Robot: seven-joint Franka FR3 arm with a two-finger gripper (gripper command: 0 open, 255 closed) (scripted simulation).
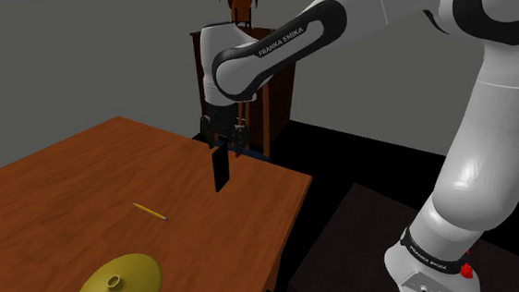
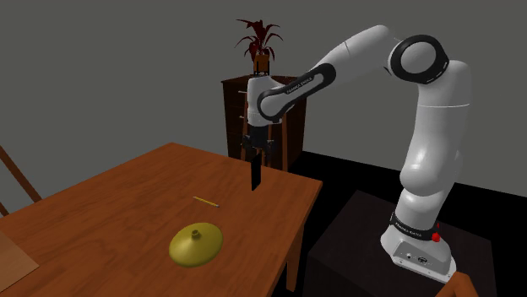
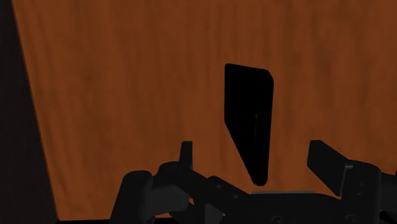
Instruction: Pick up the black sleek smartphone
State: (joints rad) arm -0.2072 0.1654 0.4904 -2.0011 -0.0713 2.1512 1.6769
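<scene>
The black smartphone [image 1: 220, 170] is a thin dark slab that stands upright beneath my open gripper [image 1: 225, 144] on the far side of the wooden table [image 1: 75, 189]. The second exterior view gives the same picture: the smartphone [image 2: 254, 174] stands on end under the gripper [image 2: 258, 153], its lower end on the table top. In the wrist view the smartphone [image 3: 249, 121] points away from the hand against the brown wood, and its near end narrows down between the two fingers [image 3: 186, 153]. The gripper is open, its fingers apart on either side of the phone.
A yellow pencil [image 1: 149, 211] lies on the table in front of the phone. A yellow-green domed lid [image 1: 120, 284] sits near the front edge. A dark wooden cabinet [image 2: 241, 114] with a red plant [image 2: 261, 40] stands behind the table. The robot's stand [image 2: 397, 253] is beside the table.
</scene>
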